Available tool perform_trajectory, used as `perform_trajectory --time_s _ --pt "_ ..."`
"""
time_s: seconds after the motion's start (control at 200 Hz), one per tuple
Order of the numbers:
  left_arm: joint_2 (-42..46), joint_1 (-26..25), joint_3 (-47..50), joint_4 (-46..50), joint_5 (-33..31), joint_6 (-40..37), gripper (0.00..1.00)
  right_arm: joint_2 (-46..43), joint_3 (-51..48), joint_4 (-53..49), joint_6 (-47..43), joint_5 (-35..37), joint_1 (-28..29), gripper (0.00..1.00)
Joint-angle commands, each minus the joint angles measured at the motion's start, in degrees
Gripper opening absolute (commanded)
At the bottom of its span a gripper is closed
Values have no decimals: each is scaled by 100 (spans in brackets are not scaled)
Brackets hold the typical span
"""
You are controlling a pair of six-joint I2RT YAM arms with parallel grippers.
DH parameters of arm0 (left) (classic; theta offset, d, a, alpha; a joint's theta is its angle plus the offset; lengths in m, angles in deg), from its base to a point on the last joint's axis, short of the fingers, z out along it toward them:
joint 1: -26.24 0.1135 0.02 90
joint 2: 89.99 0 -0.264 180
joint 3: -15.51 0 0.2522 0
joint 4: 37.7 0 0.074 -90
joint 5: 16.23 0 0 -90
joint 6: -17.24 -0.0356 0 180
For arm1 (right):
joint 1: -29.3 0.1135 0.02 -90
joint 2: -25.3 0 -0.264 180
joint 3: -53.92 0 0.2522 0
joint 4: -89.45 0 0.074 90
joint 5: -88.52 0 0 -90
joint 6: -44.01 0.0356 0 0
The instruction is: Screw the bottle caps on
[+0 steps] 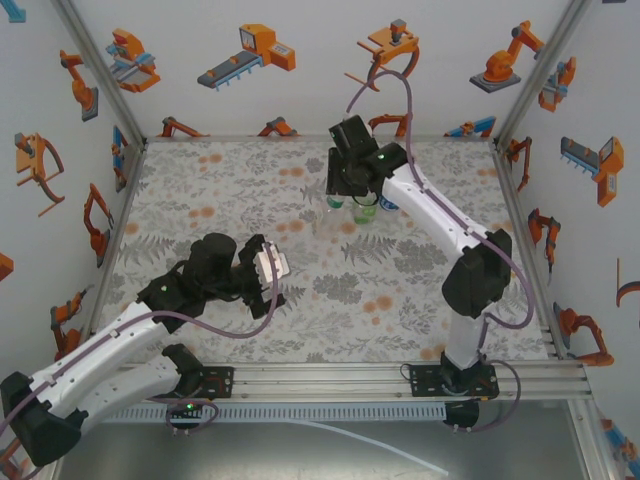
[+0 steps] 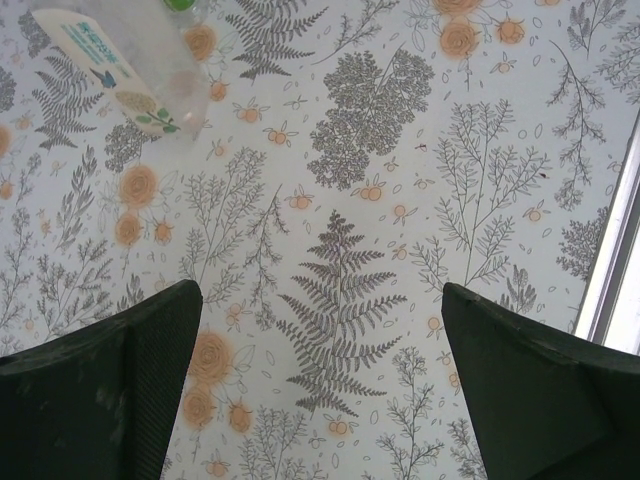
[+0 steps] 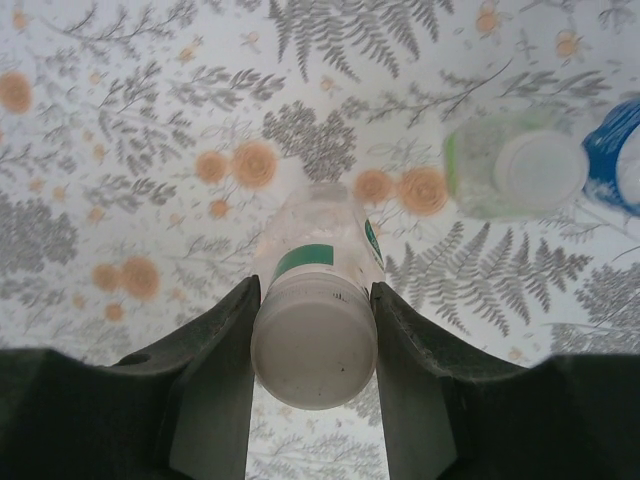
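White cap [image 3: 313, 348] in right gripper [image 3: 314, 295], left gripper [image 2: 320, 292] wide over table [image 2: 400, 180]

There are three bottles [image 1: 362, 208] and two pale caps [image 3: 313, 350] clearly seen (a third cannot be told).

Three small clear plastic bottles [image 1: 363, 209] stand abreast, far-centre on the tabletop [image 1: 200, 190]; the right tool [image 3: 315, 300] clasps the leftmost's round white plastic cap [image 3: 315, 352].

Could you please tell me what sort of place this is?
Probably a robot-lab test cell: aluminium frame posts, wall panels printed with orange robot arms, and two arms bolted to a rail at a floral-covered table, the right claw gripping a white bottle cap.
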State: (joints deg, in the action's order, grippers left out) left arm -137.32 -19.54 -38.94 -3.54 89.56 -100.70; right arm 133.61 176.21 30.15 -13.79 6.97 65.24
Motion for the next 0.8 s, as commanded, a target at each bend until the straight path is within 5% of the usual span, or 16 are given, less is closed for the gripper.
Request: perform_trajectory --time_s 0.0,0.511,0.796 --pt "-1 86 95 -118 224 -120 97 240 477 -302 -343 296 -85 5" --pt "-75 144 133 -118 300 -151 97 1165 1350 -526 -707 394 -198 9" --pt "-128 148 100 -88 311 -163 97 1228 1498 -527 -713 414 -203 40"
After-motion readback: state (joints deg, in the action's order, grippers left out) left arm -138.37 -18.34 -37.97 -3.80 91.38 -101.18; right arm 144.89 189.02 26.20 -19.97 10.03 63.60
